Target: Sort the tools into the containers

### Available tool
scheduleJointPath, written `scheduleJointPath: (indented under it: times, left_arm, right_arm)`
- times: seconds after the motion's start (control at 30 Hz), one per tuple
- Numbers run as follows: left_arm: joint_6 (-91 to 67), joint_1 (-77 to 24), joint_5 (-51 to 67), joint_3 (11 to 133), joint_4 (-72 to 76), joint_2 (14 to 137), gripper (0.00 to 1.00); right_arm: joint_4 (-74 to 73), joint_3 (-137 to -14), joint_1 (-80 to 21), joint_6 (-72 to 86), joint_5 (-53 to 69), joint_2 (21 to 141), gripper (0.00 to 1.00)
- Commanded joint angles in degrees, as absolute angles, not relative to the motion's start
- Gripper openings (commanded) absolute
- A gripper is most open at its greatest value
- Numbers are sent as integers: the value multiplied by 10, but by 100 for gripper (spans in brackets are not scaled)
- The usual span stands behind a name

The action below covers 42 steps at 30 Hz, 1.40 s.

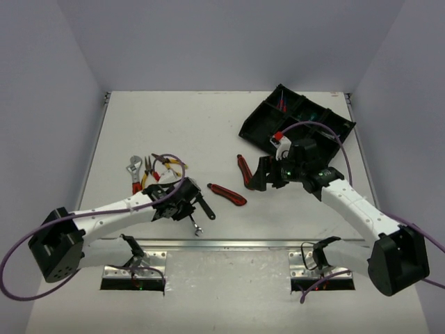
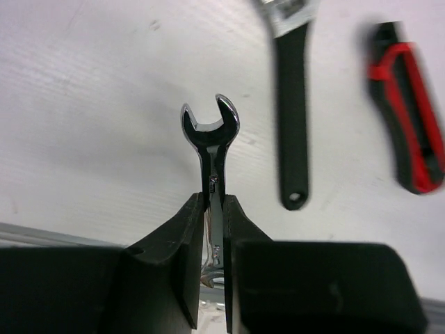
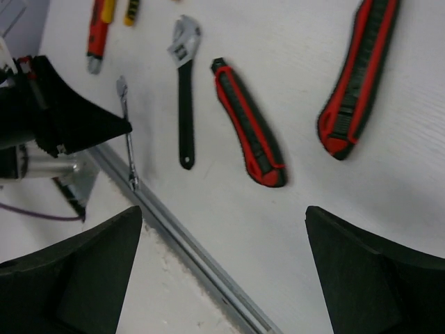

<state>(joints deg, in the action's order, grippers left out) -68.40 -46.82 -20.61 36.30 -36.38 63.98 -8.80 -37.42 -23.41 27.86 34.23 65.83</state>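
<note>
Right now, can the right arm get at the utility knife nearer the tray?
Probably yes: the right gripper hangs open beside that utility knife, which lies flat, uncovered, with the left gripper well away.

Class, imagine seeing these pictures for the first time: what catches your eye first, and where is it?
The left end effector is shut on a silver wrench near the table's front edge. Two red-black utility knives lie mid-table, and the black organiser tray sits askew at the far right, beyond the open right end effector.
</note>
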Motion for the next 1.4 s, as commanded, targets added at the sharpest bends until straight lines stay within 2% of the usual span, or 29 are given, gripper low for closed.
scheduleJointPath:
  times: [0.0,0.07,0.13,0.3,0.4,0.57,0.67,0.7,0.73,0.83,0.87,1.0,1.13,1.2,1.37]
  left_arm:
    - [-612,-473,-208,410,-287,609,0]
    - [-591,-473,-186,436,-268,613,0]
    - [-581,-474,-161,451,-251,621,0]
    - [-570,-473,-133,468,-224,618,0]
    - [-570,-473,-127,475,-219,614,0]
    - [-577,-473,-113,478,-207,608,0]
    - [-579,-473,-113,472,-197,597,0]
    - [-580,-473,-120,469,-196,592,1]
    - [-578,-473,-134,465,-196,583,7]
    - [-564,-473,-184,472,-216,564,84]
    - [-558,-473,-201,482,-233,565,100]
    - [-497,-473,-328,580,-417,586,100]
    - [-445,-473,-428,629,-511,571,100]
    - [-425,-472,-441,627,-527,545,100]
    - [-360,-473,-377,603,-507,506,100]
  right_arm:
    - [148,-315,-322,381,398,664,98]
    - [217,-302,-376,411,356,689,96]
    - [219,-322,-414,416,327,722,93]
    - [213,-369,-448,406,282,773,84]
    - [220,-384,-455,414,280,808,75]
    - [246,-403,-468,428,280,839,39]
    - [245,-416,-469,432,280,846,1]
    - [243,-418,-469,432,278,846,0]
    - [238,-421,-469,436,271,845,0]
    - [167,-439,-464,441,221,838,0]
    - [138,-447,-457,442,201,835,0]
    - [-13,-480,-358,443,154,793,0]
    - [-166,-527,-187,396,121,751,0]
    - [-245,-616,-105,359,73,781,0]
    - [-391,-835,47,297,-30,940,0]
